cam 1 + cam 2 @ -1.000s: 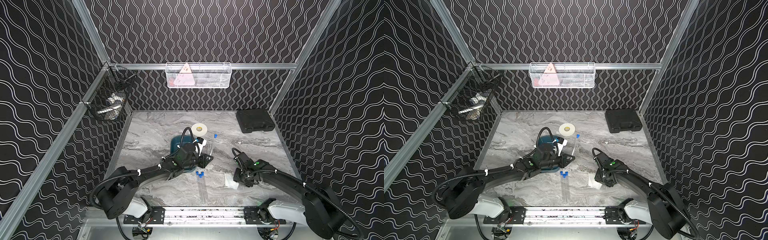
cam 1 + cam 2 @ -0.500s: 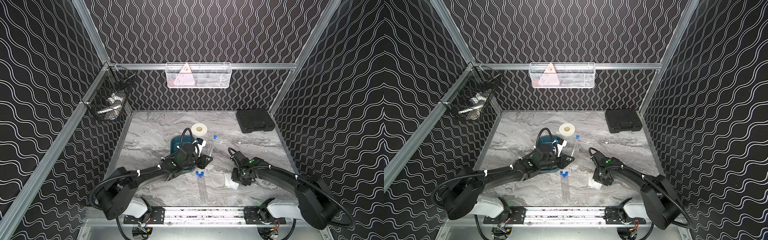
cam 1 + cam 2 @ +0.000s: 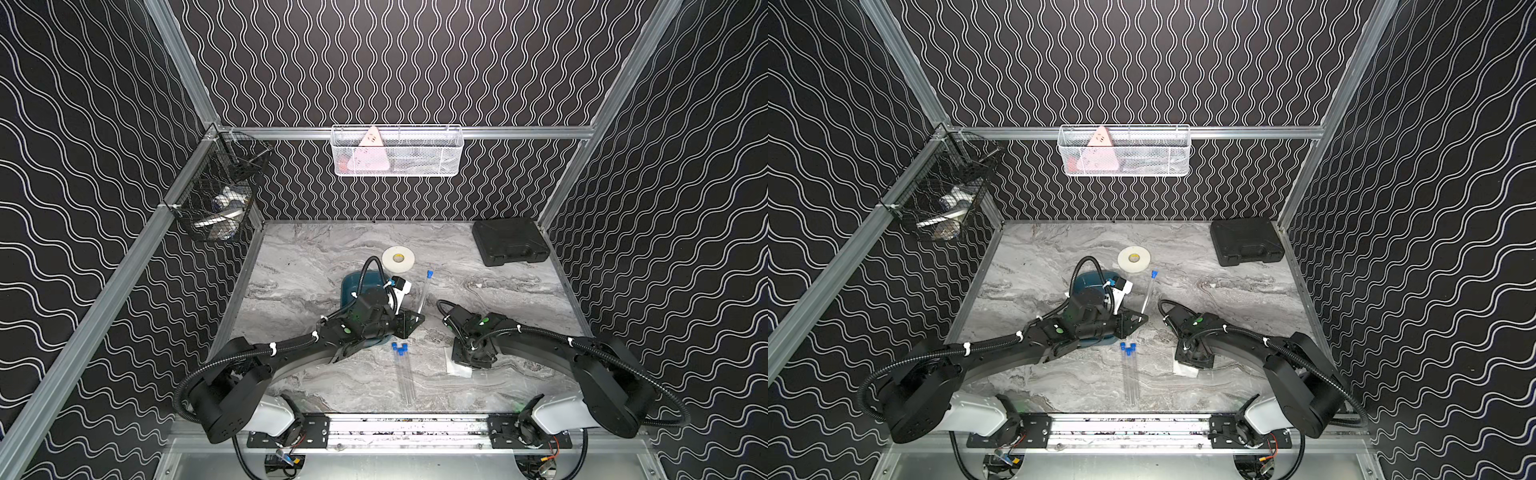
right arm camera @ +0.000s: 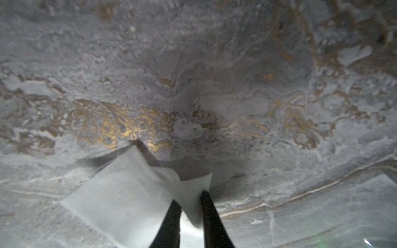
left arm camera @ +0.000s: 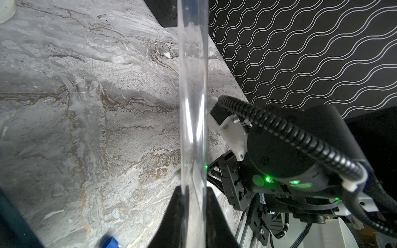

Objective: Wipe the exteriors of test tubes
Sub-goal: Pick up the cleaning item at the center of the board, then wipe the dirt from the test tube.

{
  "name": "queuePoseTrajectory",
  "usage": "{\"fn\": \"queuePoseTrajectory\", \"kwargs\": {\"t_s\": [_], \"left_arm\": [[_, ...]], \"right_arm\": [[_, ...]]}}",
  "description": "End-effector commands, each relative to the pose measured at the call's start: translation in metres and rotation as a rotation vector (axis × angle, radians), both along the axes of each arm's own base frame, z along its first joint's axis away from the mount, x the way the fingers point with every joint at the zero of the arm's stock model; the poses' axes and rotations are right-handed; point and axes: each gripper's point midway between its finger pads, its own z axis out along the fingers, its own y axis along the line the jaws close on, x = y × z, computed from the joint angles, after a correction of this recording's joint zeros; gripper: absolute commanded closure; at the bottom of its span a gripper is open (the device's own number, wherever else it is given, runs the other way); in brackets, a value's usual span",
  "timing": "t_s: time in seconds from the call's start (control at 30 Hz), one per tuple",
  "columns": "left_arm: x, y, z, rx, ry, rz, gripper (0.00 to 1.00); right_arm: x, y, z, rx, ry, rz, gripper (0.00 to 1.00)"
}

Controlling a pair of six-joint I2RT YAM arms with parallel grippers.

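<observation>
My left gripper is shut on a clear test tube, gripping it near its lower end. In both top views that tube slants up toward the back, blue cap on top, from the left gripper above the teal tray. Three more blue-capped test tubes lie side by side on the marble table in front. The right gripper points down at the table, its jaws shut on a fold of the white tissue. The tissue lies partly hidden under that gripper.
A white tape roll sits behind the tray. A black case lies at the back right corner. A white wire basket hangs on the back wall and a black one on the left wall.
The right gripper has shifted slightly left and down onto the tissue and its jaws have closed on it. The left arm and its tube have stayed still.
</observation>
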Motion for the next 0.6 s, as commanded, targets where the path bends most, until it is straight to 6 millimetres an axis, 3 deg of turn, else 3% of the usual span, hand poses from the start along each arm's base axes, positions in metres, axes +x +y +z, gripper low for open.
{"fn": "queuePoseTrajectory", "kwargs": {"t_s": [0.0,0.13,0.43,0.57], "left_arm": [[0.000,0.000,0.005,0.003,-0.026,-0.014,0.89],[0.000,-0.001,0.005,0.009,-0.026,-0.021,0.89],[0.005,-0.013,0.006,-0.012,-0.011,-0.045,0.89],[0.007,-0.020,0.008,-0.035,-0.002,-0.060,0.89]], "right_arm": [[-0.006,0.005,-0.009,0.024,0.030,-0.037,0.92],[0.010,0.015,0.017,0.084,-0.056,-0.024,0.99],[0.076,0.046,0.145,0.386,-0.369,0.092,1.00],[0.094,0.073,0.184,0.503,-0.462,0.177,1.00]]}}
